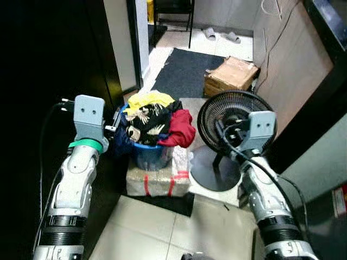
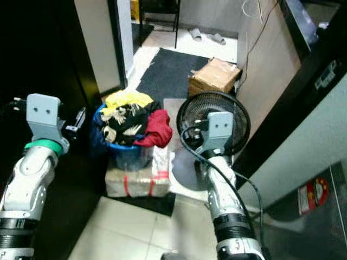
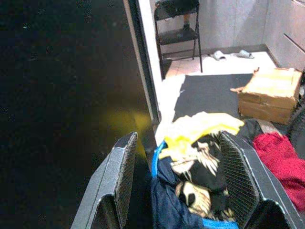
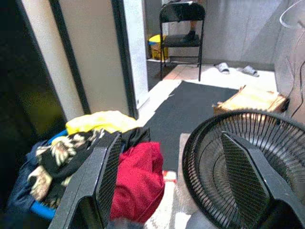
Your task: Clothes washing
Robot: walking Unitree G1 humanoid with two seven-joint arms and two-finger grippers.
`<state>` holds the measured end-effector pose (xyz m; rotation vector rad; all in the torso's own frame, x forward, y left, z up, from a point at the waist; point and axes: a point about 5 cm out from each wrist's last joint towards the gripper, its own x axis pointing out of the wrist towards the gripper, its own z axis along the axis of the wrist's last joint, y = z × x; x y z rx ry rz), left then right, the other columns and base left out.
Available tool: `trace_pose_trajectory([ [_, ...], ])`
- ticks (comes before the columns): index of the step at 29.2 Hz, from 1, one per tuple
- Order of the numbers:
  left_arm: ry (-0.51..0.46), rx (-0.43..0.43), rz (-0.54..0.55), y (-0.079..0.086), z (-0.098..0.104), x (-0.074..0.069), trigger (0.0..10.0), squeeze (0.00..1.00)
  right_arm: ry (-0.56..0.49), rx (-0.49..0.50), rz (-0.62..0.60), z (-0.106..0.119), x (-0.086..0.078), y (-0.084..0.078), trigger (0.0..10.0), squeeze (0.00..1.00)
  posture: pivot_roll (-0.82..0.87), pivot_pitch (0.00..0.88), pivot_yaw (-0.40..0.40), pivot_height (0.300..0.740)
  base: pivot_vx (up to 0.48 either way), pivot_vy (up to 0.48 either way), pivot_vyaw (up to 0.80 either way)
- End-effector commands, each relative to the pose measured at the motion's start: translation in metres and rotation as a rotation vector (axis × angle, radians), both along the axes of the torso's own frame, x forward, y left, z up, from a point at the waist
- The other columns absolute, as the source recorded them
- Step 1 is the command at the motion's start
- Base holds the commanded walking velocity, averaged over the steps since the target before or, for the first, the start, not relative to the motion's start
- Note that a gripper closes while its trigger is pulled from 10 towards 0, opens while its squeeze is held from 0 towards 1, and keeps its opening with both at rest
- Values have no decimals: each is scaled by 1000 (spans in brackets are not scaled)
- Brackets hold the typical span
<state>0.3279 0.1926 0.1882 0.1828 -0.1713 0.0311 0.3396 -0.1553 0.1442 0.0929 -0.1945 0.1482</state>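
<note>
With both end effectors spread apart, left end effector (image 3: 178, 183) still short of the laundry basket (image 1: 150, 153), I'd bring the right end effector (image 4: 178, 183) clear of the fan (image 1: 234, 123) to grip the opposite rim evenly.

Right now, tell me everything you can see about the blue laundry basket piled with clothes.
The round blue plastic laundry basket stands upright on a wrapped box with red stripes, left of the black floor fan. It is overfilled: a yellow garment on top, a black floral-print garment in the middle, a red garment spilling over its right rim, dark blue cloth hanging over the left. The left gripper is open, still short of its rim.
</note>
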Motion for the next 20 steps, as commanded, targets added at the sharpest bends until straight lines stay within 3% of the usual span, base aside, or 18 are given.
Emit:
trace_pose_trajectory([
  [1,19,8,13,4,-6,-2,10000,0,13,5,6,-4,-1,3,10000,0,25,52,13,740,428,0,0],
  [20,16,8,12,4,-6,0,10000,0,11,0,7,-4,0,3,10000,0,23,39,10,740,425,0,0],
])
